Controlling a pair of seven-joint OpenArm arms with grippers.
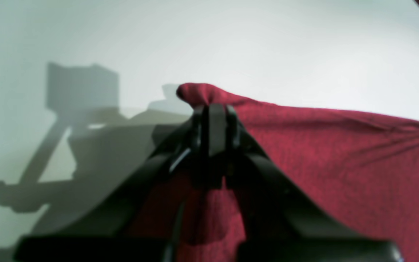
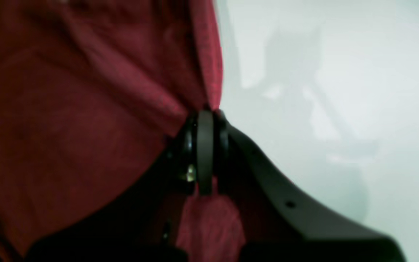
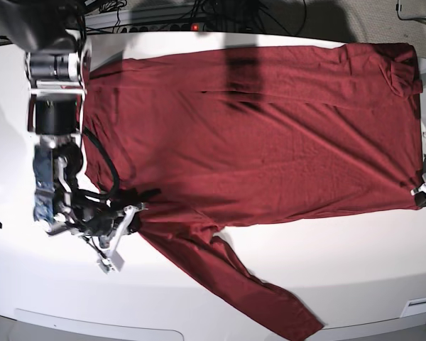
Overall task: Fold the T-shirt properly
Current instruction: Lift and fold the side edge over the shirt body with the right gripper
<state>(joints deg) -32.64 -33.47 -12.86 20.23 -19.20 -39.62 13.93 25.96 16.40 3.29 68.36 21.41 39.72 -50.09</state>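
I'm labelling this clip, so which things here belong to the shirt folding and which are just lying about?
Belongs to the job:
shirt, spread on the white table
left gripper, shut on its edge
right gripper, shut on its edge

Just lying about:
cables beyond the table's far edge

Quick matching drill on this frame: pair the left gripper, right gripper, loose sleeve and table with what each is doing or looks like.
Things:
1. left gripper
2. right gripper
3. sleeve
4. table

States:
a. white, under the shirt
b. trails diagonally toward the near table edge
c. shut on the shirt at the base view's right edge
d. shut on the shirt at the base view's left side

Pairs: 1-c, 2-d, 3-b, 4-a
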